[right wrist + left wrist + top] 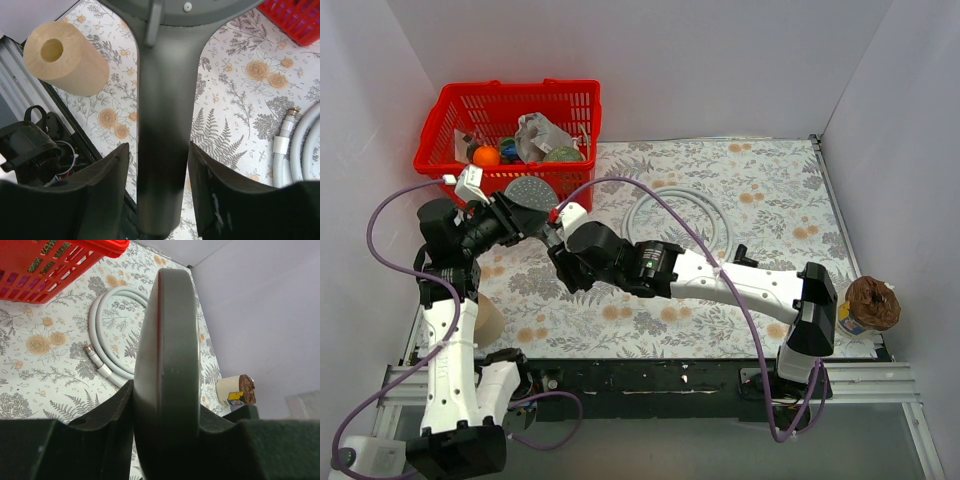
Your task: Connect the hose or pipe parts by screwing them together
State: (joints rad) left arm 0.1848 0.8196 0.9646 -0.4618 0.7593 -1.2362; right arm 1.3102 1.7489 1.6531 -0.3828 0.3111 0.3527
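The grey shower head (pixel 530 190) is held above the table's left side, its round face up. My left gripper (pixel 523 214) is shut on the rim of that face (pixel 167 365), fingers pressed to both sides. The slim handle (pixel 162 125) runs down between the fingers of my right gripper (pixel 160 160), which stands open with a gap on each side. The whitish-grey hose (pixel 633 222) lies coiled on the floral mat, apart from both grippers. Its metal end nut (pixel 92 352) rests on the mat and also shows in the right wrist view as the nut (pixel 287 122).
A red basket (pixel 435 140) of small items stands at the back left. A cardboard roll (pixel 67 57) lies near the left front edge. A cup with a brown top (pixel 870 305) sits at the right front corner. White walls enclose three sides.
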